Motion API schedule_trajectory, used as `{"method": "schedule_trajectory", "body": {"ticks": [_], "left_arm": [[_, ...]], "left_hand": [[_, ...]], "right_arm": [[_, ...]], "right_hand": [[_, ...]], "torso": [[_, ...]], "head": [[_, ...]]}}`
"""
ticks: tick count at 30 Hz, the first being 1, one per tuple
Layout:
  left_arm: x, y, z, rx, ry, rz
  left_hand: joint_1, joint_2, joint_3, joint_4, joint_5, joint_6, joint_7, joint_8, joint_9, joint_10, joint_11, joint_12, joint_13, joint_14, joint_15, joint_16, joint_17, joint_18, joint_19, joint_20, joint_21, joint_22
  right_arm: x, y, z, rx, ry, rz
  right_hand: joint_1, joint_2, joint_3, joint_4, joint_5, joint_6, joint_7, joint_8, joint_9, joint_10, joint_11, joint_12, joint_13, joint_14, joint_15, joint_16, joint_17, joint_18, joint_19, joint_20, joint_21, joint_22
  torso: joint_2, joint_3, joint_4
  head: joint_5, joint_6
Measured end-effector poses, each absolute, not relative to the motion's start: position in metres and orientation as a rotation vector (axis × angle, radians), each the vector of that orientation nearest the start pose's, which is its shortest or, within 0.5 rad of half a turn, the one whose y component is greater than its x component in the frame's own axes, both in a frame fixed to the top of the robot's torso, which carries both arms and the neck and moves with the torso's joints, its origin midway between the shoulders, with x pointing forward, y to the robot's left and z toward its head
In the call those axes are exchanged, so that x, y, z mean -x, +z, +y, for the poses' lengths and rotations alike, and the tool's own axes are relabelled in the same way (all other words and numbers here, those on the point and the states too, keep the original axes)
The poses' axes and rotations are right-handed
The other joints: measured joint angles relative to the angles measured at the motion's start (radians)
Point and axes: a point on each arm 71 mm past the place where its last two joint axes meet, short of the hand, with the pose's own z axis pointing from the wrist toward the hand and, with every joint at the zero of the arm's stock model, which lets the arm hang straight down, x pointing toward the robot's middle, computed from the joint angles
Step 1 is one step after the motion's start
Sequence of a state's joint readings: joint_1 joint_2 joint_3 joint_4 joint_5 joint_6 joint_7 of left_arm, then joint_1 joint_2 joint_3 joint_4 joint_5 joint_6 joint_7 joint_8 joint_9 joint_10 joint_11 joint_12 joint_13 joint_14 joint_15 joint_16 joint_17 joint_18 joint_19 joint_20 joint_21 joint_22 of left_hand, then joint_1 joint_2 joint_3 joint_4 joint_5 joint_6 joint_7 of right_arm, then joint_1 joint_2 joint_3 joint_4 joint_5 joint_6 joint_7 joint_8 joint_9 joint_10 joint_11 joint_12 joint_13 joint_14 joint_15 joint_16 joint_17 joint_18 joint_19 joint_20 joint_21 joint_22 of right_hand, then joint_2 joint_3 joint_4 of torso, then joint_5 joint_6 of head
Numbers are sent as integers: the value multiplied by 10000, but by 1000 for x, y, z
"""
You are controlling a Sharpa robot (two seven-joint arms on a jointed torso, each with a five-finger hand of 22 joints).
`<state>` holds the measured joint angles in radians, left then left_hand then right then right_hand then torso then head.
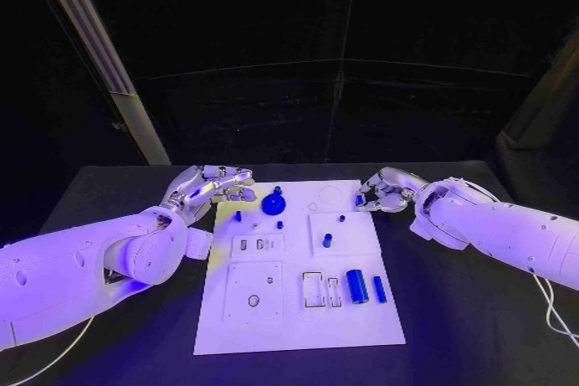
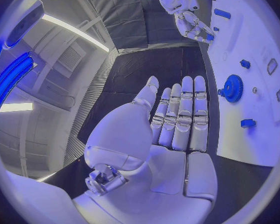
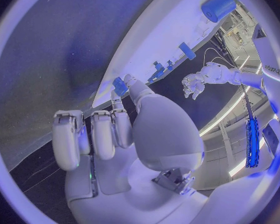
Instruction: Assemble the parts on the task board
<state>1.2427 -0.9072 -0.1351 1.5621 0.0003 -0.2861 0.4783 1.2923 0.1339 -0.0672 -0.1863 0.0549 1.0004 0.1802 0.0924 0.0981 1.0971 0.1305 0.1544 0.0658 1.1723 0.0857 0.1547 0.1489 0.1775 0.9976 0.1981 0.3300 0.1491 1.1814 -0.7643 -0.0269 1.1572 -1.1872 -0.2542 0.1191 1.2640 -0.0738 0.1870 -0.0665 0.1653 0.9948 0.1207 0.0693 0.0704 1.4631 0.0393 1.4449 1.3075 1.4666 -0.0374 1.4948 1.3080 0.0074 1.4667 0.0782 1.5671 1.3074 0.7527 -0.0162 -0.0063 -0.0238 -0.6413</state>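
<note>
The white task board (image 1: 284,323) lies in the middle of the black table. A blue gear (image 1: 274,205) stands near its far edge, also seen in the left wrist view (image 2: 232,88). A thick blue cylinder (image 1: 357,285) and a thin blue peg (image 1: 379,289) lie on its near right part. My right hand (image 1: 386,192) hovers at the board's far right corner and pinches a small blue part (image 3: 120,86) between thumb and finger. My left hand (image 1: 217,185) is at the far left corner, fingers straight and close together, holding nothing.
Small blue pieces (image 1: 327,241) (image 1: 341,218) (image 1: 238,216) sit on the board's middle and far parts. Several recesses (image 1: 311,287) are cut into its near half. Bare black table (image 1: 470,319) lies on both sides of the board.
</note>
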Motion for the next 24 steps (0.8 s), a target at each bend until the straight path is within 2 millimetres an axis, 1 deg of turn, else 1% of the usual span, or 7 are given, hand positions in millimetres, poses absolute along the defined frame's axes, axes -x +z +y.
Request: {"method": "schedule_trajectory", "body": {"ticks": [3, 7, 8, 11, 14, 23, 24], "left_arm": [[-477, -184, 230, 10587, -15525, 14075], [-477, -184, 230, 10589, -15521, 14075], [-477, -184, 230, 10589, -15520, 14075], [-477, -184, 230, 10590, -15516, 14075], [-477, -184, 230, 10591, -15512, 14075], [-477, -184, 231, 10596, -15504, 14077], [-477, -184, 231, 10596, -15503, 14077]], "left_hand": [[0, 0, 0, 0, 0, 0, 0, 0, 0, 0, 0, 0, 0, 0, 0, 0, 0, 0, 0, 0, 0, 0], [0, 0, 0, 0, 0, 0, 0, 1, 0, 0, 0, 0, 0, 0, 0, 0, -1, 0, 0, 0, 0, 0], [0, 0, 0, 0, 0, 0, 0, 1, 0, 0, 0, 0, 0, 0, 0, 0, -1, 0, 0, 0, 0, 0], [0, 0, 0, 0, 0, 0, 0, 1, 0, 0, 0, 0, 0, 0, 0, 0, -1, 0, 0, 0, 0, 0], [0, 0, 0, 0, 0, 0, 0, 1, 0, 0, 0, 0, 0, 0, 0, -42, -2, 0, 0, 0, 0, -4], [0, 0, 0, 0, 0, 0, 0, 3, 0, 0, 0, 1, 0, 0, 0, -41, 5, 0, 0, 0, 0, -7], [0, 0, 0, 0, 0, 0, 0, 3, 0, 0, 0, 1, 0, 0, 0, -41, 7, 0, 0, 0, 0, -7]], "right_arm": [[-540, -211, -270, -905, 6801, 17201], [-540, -212, -269, -878, 6798, 17220], [-540, -212, -269, -875, 6799, 17221], [-540, -212, -269, -869, 6803, 17224], [-540, -212, -268, -871, 6827, 17218], [-540, -211, -267, -1042, 6948, 17101], [-540, -211, -267, -1077, 6959, 17067]], "right_hand": [[16, 42, 32, -32, 35, 95, -12, 42, 11, 0, 0, 0, 0, 0, 0, 0, -1, 0, 0, 0, 0, 0], [-6, 273, 99, -99, 35, 305, -61, 44, 20, 0, 0, 40, 0, 0, 0, 0, -1, 0, 0, 0, 0, 0], [-9, 270, 123, -123, 35, 360, -74, 81, 24, 0, 0, 40, 0, 0, 0, 0, -1, 0, 0, 0, 0, 0], [-54, 446, 167, -167, 35, 552, -93, 80, 25, 26, -26, 40, 0, -10, -65, 0, -2, 1, -11, -64, 0, 0], [-84, 536, 213, -213, -12, 702, -133, 138, 27, 37, -36, 97, 0, 2, -77, 1, -2, 0, 1, -76, 0, 0], [-180, 685, 248, -250, -32, 1025, -227, 120, 31, 32, -113, 185, 0, -1, -151, 90, -3, 0, -2, -149, 0, 0], [-204, 708, 265, -268, -34, 1082, -239, 143, 31, 32, -153, 185, 0, -23, -178, 90, -3, -1, -30, -183, 0, 0]], "torso": [[0, 0, 0], [-1, 0, 0], [-1, 0, 0], [-1, 1, 0], [0, 1, 0], [0, 0, 0], [0, 1, 0]], "head": [[-9, -5], [-14, -12], [-15, -17], [-15, -27], [-16, -32], [-42, -56], [-43, -56]]}}
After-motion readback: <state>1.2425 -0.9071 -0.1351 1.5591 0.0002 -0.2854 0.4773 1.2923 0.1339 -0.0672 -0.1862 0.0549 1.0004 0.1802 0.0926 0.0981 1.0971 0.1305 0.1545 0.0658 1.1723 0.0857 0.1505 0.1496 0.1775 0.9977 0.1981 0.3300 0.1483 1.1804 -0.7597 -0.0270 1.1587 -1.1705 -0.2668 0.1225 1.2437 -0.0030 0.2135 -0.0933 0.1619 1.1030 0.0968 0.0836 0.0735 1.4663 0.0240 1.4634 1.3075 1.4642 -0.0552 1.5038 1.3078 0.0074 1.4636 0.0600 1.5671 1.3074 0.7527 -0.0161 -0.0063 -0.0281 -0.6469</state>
